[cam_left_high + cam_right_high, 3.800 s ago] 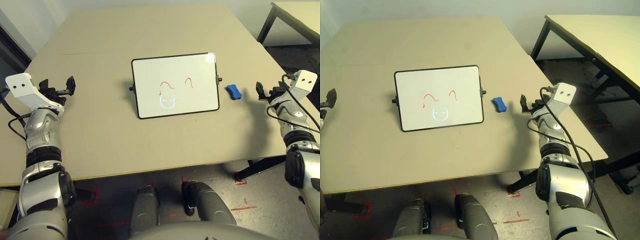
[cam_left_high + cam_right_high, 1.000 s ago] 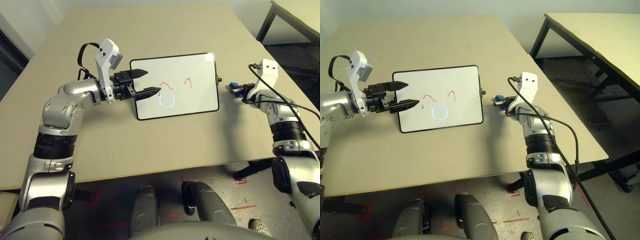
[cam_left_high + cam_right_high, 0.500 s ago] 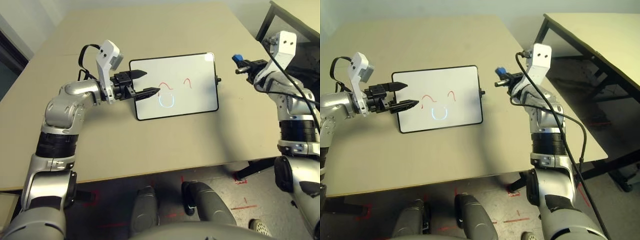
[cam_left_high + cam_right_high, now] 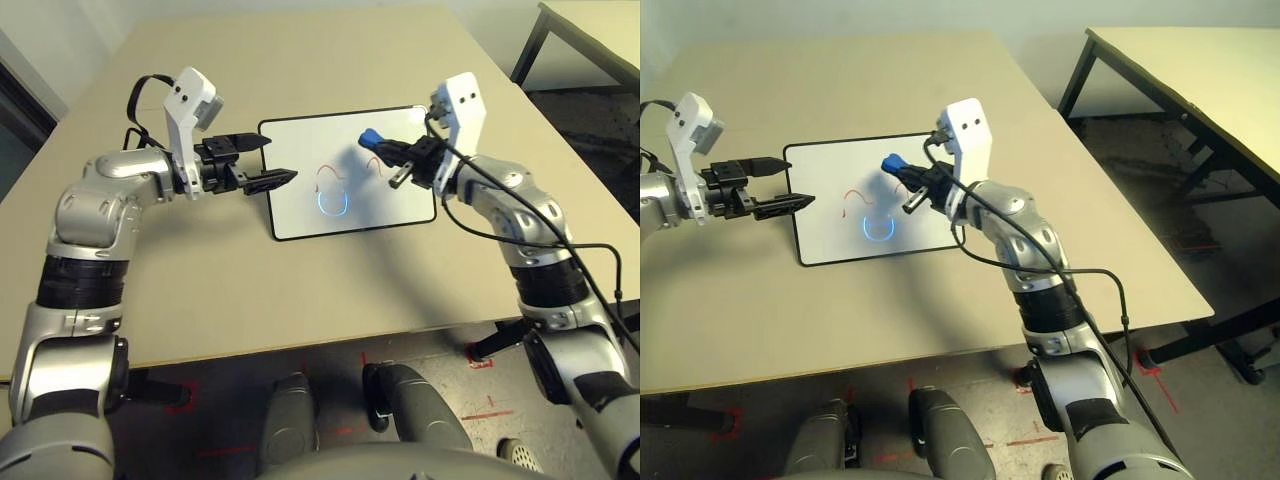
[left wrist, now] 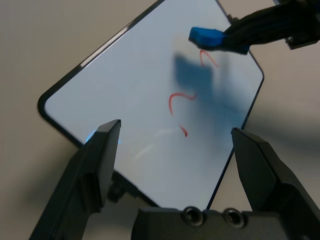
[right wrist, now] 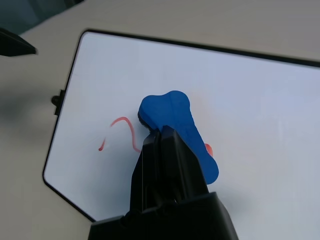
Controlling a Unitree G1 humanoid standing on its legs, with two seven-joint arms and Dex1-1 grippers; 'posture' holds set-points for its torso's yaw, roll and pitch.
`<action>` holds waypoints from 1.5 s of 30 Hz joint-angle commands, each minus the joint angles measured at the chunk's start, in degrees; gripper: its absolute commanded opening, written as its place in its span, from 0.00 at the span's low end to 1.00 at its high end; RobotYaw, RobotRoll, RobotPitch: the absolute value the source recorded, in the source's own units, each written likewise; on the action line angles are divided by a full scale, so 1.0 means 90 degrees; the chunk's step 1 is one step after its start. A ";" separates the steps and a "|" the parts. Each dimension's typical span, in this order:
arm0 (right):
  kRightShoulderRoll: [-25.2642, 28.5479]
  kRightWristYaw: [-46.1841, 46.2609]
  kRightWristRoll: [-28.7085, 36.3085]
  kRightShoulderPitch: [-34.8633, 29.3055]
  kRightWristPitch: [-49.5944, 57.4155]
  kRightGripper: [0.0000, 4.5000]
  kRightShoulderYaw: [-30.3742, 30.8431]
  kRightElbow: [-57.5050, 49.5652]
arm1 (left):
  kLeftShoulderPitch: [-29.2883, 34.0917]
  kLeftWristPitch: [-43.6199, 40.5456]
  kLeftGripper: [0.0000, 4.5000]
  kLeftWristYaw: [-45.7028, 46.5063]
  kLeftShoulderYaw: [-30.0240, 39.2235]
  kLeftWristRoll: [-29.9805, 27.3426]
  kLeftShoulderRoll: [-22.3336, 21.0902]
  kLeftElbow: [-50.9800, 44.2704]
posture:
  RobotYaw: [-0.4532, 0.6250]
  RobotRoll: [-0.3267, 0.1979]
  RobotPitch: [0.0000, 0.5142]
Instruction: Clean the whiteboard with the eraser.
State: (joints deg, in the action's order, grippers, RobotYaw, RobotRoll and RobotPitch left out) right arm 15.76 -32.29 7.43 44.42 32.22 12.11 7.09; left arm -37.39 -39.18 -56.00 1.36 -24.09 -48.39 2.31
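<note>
Gripping the blue eraser, the right hand is hovering above the whiteboard, risking smeared red marks should its pinch let the eraser twist.

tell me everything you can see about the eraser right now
The eraser is a small, solid bright blue block, longer than wide, narrower in the middle with rounded, flared ends, and smooth, perhaps foam. A dark underside shows along one edge. The right gripper holds it in shut fingers, over the whiteboard, near the red marks, and a shadow falls on the board. Whether it touches the surface is unclear.
</note>
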 commanded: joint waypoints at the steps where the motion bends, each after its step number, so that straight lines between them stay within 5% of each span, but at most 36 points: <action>1: -0.0225 0.0072 -0.0231 0.0218 -0.0452 0.01 0.0103 0.0642 | 0.0120 -0.0287 1.00 -0.0083 0.0016 -0.0025 -0.0177 -0.0221 | 0.37 0.62 0.20; 9: -0.1016 -0.0026 -0.0505 0.0701 -0.1280 0.01 0.0283 0.1799 | 0.0367 -0.0748 1.00 0.0044 0.0154 -0.0195 -0.0246 -0.0787 | 0.40 0.62 0.21; 21: -0.1460 -0.0317 -0.0656 0.0045 -0.1390 0.01 0.0539 0.2614 | 0.0473 -0.1014 1.00 0.0166 0.0255 -0.0372 -0.0246 -0.1108 | 0.42 0.62 0.22; 45: -0.1211 0.0887 -0.0760 0.0659 -0.1929 0.01 -0.0292 0.2649 | 0.0393 -0.1076 1.00 -0.0034 0.0028 -0.0330 -0.0245 -0.1015 | 0.39 0.62 0.22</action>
State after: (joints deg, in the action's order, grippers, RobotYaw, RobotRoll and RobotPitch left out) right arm 4.40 -25.68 1.13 50.50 12.97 10.17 30.98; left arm -34.48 -48.18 -55.88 2.60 -27.04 -49.95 -6.50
